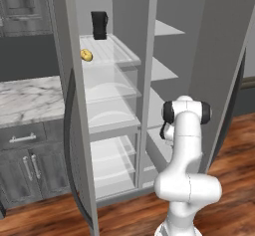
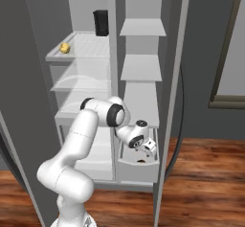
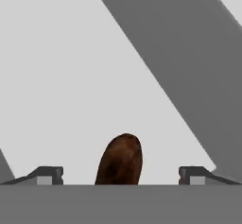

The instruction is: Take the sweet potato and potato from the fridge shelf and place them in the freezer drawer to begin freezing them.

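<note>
A: Where's the brown oblong sweet potato (image 3: pixel 120 159)?
B: Loose in the light-grey freezer drawer (image 2: pixel 136 169), between the parted gripper (image 3: pixel 121 175) fingertips.
A: Risk?
B: Lifting carelessly could clip it; the small yellow potato (image 1: pixel 86 56) waits at the ribbed fridge shelf's (image 1: pixel 112 51) left edge.

White arm's gripper (image 2: pixel 146 150) low over the freezer drawer (image 2: pixel 138 169) (brown lump inside); potato (image 2: pixel 64 48) on the fridge shelf (image 2: pixel 88 46)
</note>
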You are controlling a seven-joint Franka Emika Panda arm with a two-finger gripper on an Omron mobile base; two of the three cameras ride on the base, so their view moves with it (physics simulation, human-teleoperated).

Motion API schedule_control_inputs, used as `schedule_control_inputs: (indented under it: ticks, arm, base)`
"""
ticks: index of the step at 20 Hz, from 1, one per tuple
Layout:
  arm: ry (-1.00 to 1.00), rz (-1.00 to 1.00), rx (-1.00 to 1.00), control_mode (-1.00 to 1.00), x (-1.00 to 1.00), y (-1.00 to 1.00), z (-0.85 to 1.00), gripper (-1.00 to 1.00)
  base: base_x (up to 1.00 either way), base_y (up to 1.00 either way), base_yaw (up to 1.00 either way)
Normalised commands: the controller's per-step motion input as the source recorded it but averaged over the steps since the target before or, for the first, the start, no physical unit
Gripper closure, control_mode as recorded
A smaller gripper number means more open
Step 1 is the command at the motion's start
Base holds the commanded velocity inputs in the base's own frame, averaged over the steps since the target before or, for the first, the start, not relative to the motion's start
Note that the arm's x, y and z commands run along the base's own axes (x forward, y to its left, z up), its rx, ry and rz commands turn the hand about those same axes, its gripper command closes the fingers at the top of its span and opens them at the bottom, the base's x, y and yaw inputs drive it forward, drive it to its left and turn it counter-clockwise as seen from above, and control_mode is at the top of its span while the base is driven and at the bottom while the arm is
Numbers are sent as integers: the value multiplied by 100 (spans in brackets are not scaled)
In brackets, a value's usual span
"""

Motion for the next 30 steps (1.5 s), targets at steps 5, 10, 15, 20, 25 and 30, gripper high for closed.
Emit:
schedule_control_inputs:
  ticks: [5,10,15,20,25,30]
  arm:
    - [-28,-3,0,-100,-38,7,89,-100]
    - [-34,-2,0,-100,-56,16,100,-100]
    - [-34,0,0,-100,-72,29,100,-100]
    - [-25,0,0,-100,-74,25,100,-100]
    - [-3,0,-17,-100,-56,11,100,-100]
    - [2,0,-58,-100,-34,2,100,-100]
  base:
    - [0,0,0]
    - [0,0,0]
    - [0,0,0]
    - [0,0,0]
    - [0,0,0]
    - [0,0,0]
